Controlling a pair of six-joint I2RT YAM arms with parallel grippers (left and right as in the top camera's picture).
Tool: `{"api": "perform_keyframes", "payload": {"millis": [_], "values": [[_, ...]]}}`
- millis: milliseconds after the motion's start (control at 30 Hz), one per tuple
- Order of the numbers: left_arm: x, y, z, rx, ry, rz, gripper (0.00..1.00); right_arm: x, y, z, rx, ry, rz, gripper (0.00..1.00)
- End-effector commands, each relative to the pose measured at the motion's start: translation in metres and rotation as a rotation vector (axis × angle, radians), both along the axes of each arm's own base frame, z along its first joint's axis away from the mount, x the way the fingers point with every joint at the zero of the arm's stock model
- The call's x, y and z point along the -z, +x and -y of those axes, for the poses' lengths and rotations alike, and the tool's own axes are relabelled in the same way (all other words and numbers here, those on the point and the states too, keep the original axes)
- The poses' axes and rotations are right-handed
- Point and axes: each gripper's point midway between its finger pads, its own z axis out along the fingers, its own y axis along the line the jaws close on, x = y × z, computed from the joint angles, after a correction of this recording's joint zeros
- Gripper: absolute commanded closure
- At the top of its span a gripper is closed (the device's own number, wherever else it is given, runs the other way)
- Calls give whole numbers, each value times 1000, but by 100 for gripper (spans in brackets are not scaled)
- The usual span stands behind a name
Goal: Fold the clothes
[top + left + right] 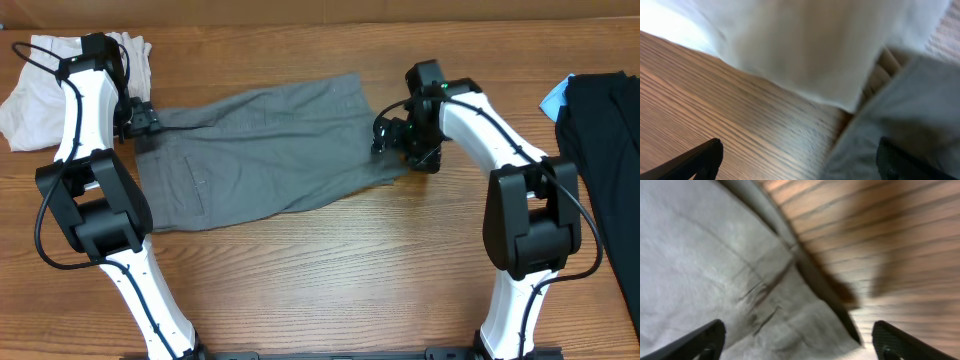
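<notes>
The grey shorts lie spread flat across the wooden table, waistband at the left, leg hems at the right. My left gripper is open at the waistband's upper left corner; in the left wrist view its fingers straddle the grey cloth edge and bare wood. My right gripper is open over the right hem; in the right wrist view its fingers straddle the grey hem corner. Neither holds cloth.
Cream-white folded shorts lie at the back left, also filling the top of the left wrist view. A black garment and a blue item lie at the right edge.
</notes>
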Motion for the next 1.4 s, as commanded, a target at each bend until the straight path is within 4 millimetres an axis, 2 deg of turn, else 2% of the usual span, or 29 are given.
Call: {"api": "perform_keyframes", "payload": {"millis": [0, 133, 267, 400, 533, 700, 800, 933, 1100, 1300, 1367], "values": [[-16, 5, 23, 23, -115, 47, 0, -23, 25, 34, 64, -71, 64, 0], [-9, 7, 68, 182, -377, 68, 0, -37, 35, 78, 145, -97, 67, 0], [4, -6, 66, 166, -414, 28, 0, -37, 32, 108, 195, -96, 43, 0], [17, -16, 70, 213, -533, 39, 0, -37, 25, 122, 190, -92, 20, 0], [24, -31, 71, 250, -707, 91, 0, -37, 25, 127, 198, -92, 19, 0], [32, -47, 54, 242, -736, 97, 0, -37, 26, 127, 198, -92, 24, 0], [35, -54, 56, 252, -777, 105, 0, -37, 26, 127, 198, -92, 24, 0], [48, -63, 72, 251, -840, 101, 0, -37, 26, 127, 198, -92, 23, 0], [67, -69, 103, 251, -963, 155, 0, -37, 26, 127, 198, -92, 23, 0], [79, -73, 134, 288, -1002, 141, 10, -37, 27, 125, 198, -83, 27, 0], [82, -70, 143, 286, -996, 133, 23, -38, 27, 123, 197, -67, 28, 0]]}}
